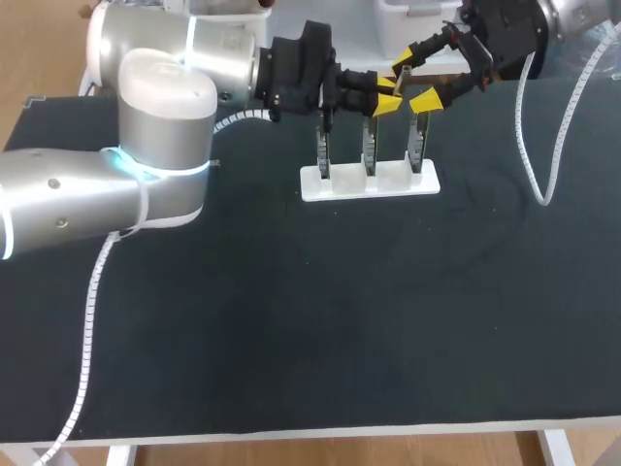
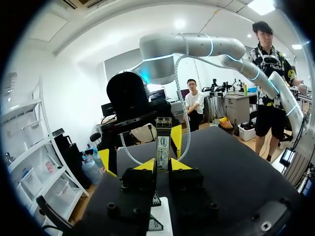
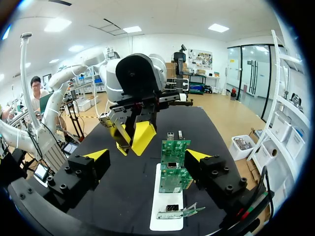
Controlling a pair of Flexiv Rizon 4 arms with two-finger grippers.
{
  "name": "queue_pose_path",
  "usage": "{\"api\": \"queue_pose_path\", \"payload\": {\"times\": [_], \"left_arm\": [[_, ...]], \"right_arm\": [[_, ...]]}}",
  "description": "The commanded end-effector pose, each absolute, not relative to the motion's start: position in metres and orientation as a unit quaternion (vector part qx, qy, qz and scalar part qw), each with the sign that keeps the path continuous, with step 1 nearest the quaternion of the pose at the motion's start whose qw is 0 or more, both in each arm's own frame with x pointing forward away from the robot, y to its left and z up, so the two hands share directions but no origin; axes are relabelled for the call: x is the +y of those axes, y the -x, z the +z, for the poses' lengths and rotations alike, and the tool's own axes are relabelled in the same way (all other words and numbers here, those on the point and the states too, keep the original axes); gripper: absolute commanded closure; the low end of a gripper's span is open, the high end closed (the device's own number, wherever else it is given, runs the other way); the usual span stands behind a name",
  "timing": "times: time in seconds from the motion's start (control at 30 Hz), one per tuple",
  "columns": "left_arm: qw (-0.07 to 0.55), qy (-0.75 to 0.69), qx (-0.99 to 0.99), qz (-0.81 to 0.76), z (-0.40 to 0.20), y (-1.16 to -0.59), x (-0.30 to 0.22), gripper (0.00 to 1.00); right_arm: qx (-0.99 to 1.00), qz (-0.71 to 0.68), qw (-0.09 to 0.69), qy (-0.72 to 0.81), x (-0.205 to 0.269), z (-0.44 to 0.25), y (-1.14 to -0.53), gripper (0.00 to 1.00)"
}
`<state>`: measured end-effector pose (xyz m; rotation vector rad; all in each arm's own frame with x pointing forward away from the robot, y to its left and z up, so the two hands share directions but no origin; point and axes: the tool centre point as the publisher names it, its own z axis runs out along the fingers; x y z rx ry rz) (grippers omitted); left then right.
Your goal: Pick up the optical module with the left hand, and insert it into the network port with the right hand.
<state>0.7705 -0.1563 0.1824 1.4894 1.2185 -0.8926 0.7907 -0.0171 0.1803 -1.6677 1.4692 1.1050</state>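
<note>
Three circuit boards (image 1: 369, 155) stand upright in a white holder (image 1: 398, 181) on our dark desk (image 1: 291, 320); just above them our left claw (image 1: 384, 95) clenches the optical module (image 2: 163, 145) (held upright), our right claw (image 1: 414, 81) spread wide beyond.

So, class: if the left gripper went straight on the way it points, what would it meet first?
Most likely the right gripper, open just beyond the optical module that the left gripper holds; the exact gap between them is unclear.
</note>
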Motion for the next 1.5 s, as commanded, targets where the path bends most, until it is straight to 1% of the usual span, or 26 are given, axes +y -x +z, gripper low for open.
{"api": "queue_pose_path", "payload": {"times": [0.03,0.5,0.63,0.9,1.5], "left_arm": [[0.491,-0.61,0.503,-0.366,0.1805,-0.7684,-0.1554,1.0],[0.492,-0.608,0.503,-0.369,0.1782,-0.771,-0.1548,1.0],[0.505,-0.602,0.494,-0.372,0.1773,-0.7718,-0.1551,1.0],[0.49,-0.607,0.501,-0.374,0.1788,-0.7707,-0.1532,1.0],[0.49,-0.607,0.502,-0.374,0.1793,-0.77,-0.1535,1.0]], "right_arm": [[0.561,0.42,0.324,0.635,-0.0171,0.1808,-0.7893,0.0],[0.561,0.42,0.324,0.635,-0.0171,0.1808,-0.7893,0.0],[0.561,0.42,0.324,0.635,-0.0171,0.1808,-0.7893,0.0],[0.561,0.42,0.324,0.635,-0.0171,0.1808,-0.7893,0.0],[0.56,0.42,0.327,0.635,-0.0187,0.1837,-0.7868,0.0]]}}
